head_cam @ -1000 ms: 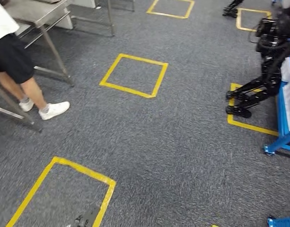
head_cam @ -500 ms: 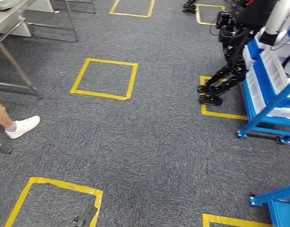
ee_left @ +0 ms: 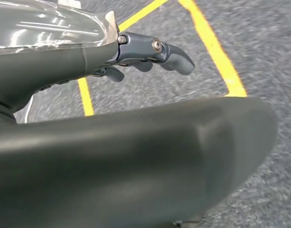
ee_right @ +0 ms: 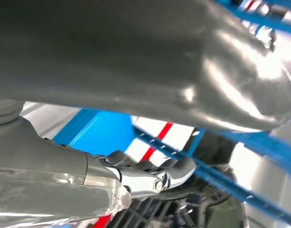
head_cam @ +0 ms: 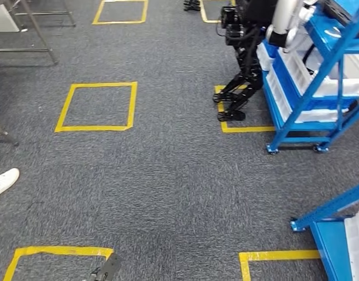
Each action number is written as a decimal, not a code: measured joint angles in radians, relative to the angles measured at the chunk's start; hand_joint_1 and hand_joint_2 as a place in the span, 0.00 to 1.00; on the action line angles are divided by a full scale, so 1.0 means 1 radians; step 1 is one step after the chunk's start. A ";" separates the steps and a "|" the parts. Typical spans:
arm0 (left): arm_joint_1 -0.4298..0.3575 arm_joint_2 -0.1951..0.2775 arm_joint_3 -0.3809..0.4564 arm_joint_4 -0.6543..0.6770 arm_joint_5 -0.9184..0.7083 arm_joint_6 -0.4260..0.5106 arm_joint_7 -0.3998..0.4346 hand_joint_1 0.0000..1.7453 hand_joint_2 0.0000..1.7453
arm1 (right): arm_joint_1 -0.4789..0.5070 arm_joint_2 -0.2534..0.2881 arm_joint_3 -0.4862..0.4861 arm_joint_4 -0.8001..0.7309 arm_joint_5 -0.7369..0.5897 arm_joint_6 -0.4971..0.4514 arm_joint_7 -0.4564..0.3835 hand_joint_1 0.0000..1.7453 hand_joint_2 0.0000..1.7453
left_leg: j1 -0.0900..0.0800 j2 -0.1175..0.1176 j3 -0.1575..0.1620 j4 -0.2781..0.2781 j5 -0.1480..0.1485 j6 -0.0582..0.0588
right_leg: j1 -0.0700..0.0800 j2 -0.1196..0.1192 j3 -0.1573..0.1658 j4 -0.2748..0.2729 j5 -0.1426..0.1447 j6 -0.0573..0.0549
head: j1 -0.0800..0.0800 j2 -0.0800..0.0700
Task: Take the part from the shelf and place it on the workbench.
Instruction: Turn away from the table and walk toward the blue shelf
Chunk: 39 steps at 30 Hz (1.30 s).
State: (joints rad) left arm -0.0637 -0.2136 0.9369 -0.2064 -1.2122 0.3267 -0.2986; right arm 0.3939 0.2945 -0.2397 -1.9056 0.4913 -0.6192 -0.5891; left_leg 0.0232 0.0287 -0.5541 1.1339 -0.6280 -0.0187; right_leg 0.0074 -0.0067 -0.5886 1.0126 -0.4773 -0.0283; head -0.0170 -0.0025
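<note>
The head view looks down on grey carpet point(head_cam: 168, 175) marked with yellow tape squares point(head_cam: 98, 105), one in the middle left and partial ones along the lower and upper edges. At the right stands a blue shelf point(head_cam: 301, 111) on castors, its tilted tiers carrying pale bins point(head_cam: 297, 73); which of them holds the part cannot be told from here. Another robot point(head_cam: 243, 52), dark-legged with a silver arm, stands just beside that shelf, its feet on a yellow tape square. A second blue frame point(head_cam: 332, 234) with a pale bin sits at the lower right corner. At the far left edge a person's white shoe point(head_cam: 3, 181) rests on the carpet, and metal bench legs point(head_cam: 36, 35) show in the upper left. In the left wrist view, the left hand point(ee_left: 144, 52) hangs over the carpet and a yellow tape corner, its dark fingers point(ee_left: 172, 54) stretched out nearly straight with nothing in them, the thick thumb filling the foreground. In the right wrist view, the right hand point(ee_right: 147, 175) has its fingers point(ee_right: 176, 171) extended and loosely apart, holding nothing, with blue shelf bars point(ee_right: 222, 183) and a white surface striped red behind it.
</note>
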 joint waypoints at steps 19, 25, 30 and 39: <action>0.007 0.000 0.026 0.000 -0.001 0.012 0.002 0.00 0.00 | -0.138 0.052 -0.362 0.474 0.094 0.197 -0.039 0.00 0.00 | 0.000 0.000 0.008 -0.120 0.110 0.043 | -0.021 0.013 -0.132 0.275 -0.117 0.066 | 0.006 0.000; 0.004 0.000 0.031 0.000 -0.003 0.012 0.002 0.00 0.00 | -0.196 0.041 -0.455 0.638 0.167 0.224 -0.060 0.00 0.00 | -0.006 0.056 0.040 -0.122 0.082 0.013 | -0.004 -0.061 -0.014 0.020 -0.004 0.045 | 0.004 0.000; -0.003 -0.002 0.035 0.000 -0.004 0.013 0.003 0.00 0.00 | -0.262 0.029 -0.551 0.794 0.205 0.223 -0.068 0.00 0.00 | 0.002 0.009 0.018 -0.038 0.019 -0.004 | -0.008 -0.008 0.000 0.004 -0.004 0.006 | 0.001 0.000; 0.004 -0.002 0.049 0.000 -0.007 0.018 0.005 0.00 0.00 | -0.369 -0.051 -0.729 1.217 0.282 0.174 -0.035 0.00 0.00 | -0.004 -0.091 -0.029 -0.081 0.127 0.024 | -0.003 0.116 0.020 0.008 -0.020 0.006 | 0.000 0.000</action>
State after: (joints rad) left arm -0.0594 -0.2152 0.9861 -0.2064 -1.2190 0.3448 -0.2935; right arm 0.0249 0.2433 -0.9689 -0.6888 0.7730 -0.4448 -0.6243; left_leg 0.0188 -0.0619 -0.5830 1.0526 -0.5009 0.0050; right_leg 0.0042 0.1097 -0.5682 1.0202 -0.4972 -0.0222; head -0.0166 -0.0024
